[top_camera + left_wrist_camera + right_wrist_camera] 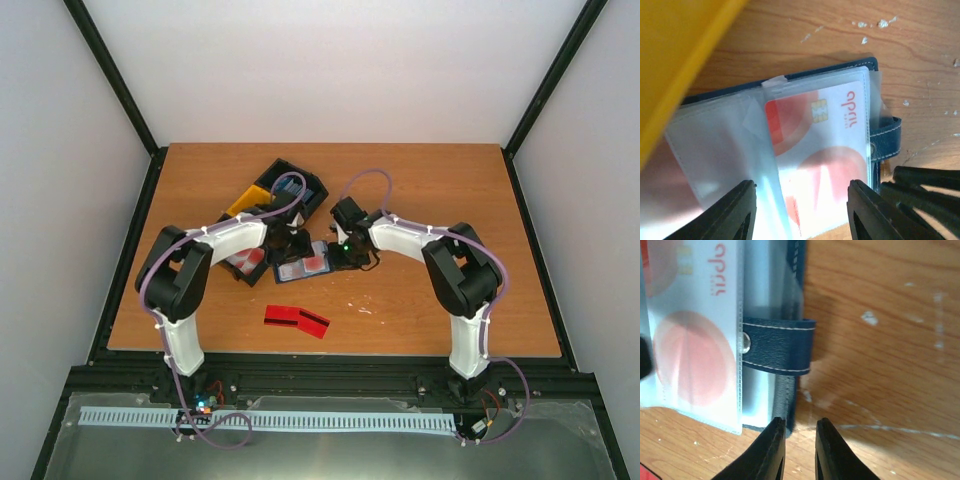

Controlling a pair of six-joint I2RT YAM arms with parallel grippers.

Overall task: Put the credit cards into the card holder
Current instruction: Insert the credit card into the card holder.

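The card holder (303, 267) lies open on the table, its clear sleeves facing up. A white and red credit card (820, 145) with a chip sits inside the right sleeve. My left gripper (802, 210) is open and hovers over that sleeve, one finger on either side of the card's lower part. At the holder's right edge, near the snap tab (777, 347), my right gripper (800, 445) has its jaws only slightly apart. Bare wood shows in the gap, and its left fingertip is at the holder's corner. Two other red credit cards lie loose on the table nearer the arms.
Black and yellow bins (275, 195) stand just behind and left of the holder. One black bin holds more red and white cards (245, 260). A yellow bin wall (675, 60) fills the upper left of the left wrist view.
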